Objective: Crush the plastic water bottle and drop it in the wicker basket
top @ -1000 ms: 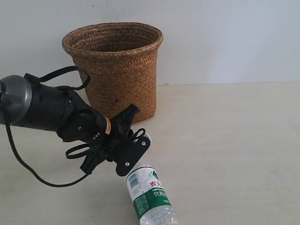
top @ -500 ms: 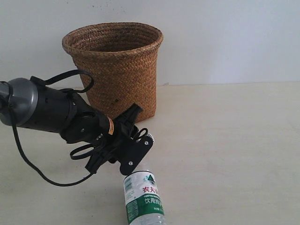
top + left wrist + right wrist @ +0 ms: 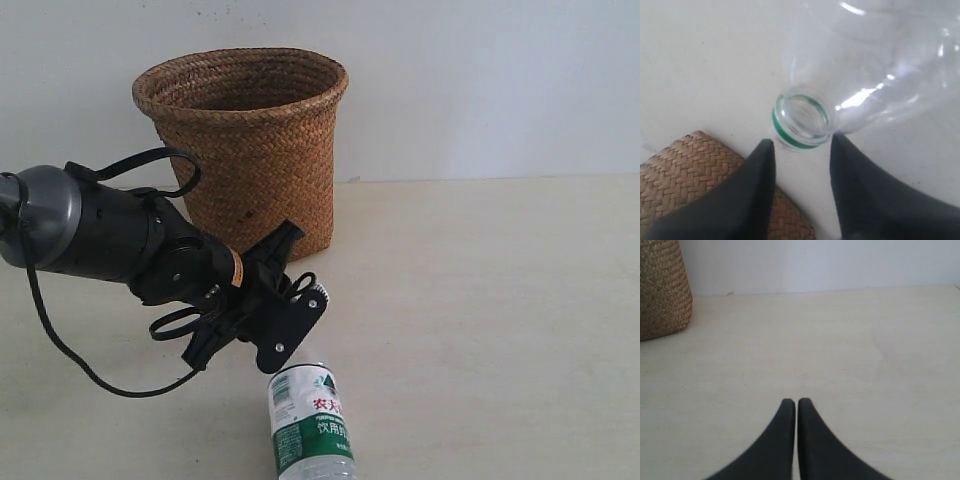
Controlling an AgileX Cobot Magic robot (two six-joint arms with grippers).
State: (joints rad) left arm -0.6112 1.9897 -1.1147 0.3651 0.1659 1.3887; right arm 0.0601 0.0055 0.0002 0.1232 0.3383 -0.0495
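Observation:
The plastic water bottle [image 3: 308,425] lies on the table at the front edge of the exterior view, its green-and-white label facing up. Its capless mouth with the green neck ring [image 3: 801,122] points at my left gripper [image 3: 802,144]. That gripper is open; its two black fingertips [image 3: 766,150] flank the near side of the neck without clamping it. In the exterior view the left gripper [image 3: 282,345] hangs just over the bottle's upper end and hides the neck. The wicker basket [image 3: 245,140] stands upright behind the arm. My right gripper [image 3: 797,402] is shut and empty over bare table.
A pale wall runs behind the table. The basket's lower corner [image 3: 685,175] sits close beside the left fingers, and the basket's side [image 3: 662,287] shows at the edge of the right wrist view. A black cable [image 3: 60,350] loops under the left arm.
The left arm has shifted slightly right. The bottle has swung from slanting right to lying nearly straight and slid a little lower in the exterior view.

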